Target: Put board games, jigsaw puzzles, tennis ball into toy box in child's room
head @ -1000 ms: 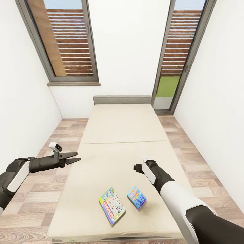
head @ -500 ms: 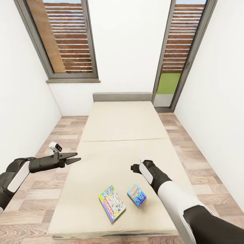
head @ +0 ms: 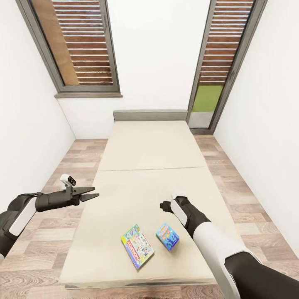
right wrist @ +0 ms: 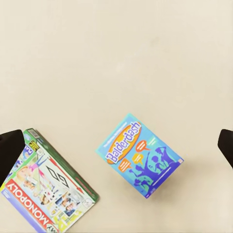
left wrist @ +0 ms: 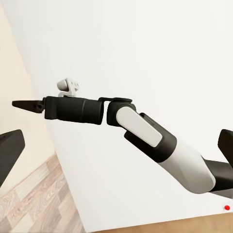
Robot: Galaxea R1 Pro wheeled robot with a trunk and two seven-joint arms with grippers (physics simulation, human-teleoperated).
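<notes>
Two board games lie flat near the foot end of the beige bed (head: 149, 166). One is a white-green-red box (head: 137, 246) (right wrist: 43, 194); the other is a smaller blue box (head: 167, 236) (right wrist: 139, 154) to its right. My right gripper (head: 165, 205) hangs open above the mattress, just beyond the blue box, pointing down at it. Its dark fingertips (right wrist: 10, 145) stand wide apart on either side of the two games. My left gripper (head: 89, 194) is open and empty, held over the floor beside the bed's left edge.
The bed runs away from me to a low grey headboard (head: 150, 115) between two tall dark-framed windows (head: 79, 50). Strips of wood-plank floor (head: 70, 166) lie on both sides, bounded by white walls. A small red wall button (left wrist: 226, 208) appears in the left wrist view.
The whole picture has shifted a little, so the camera has moved. My right gripper edged slightly left over the mattress. The left arm and the two games have kept their places.
</notes>
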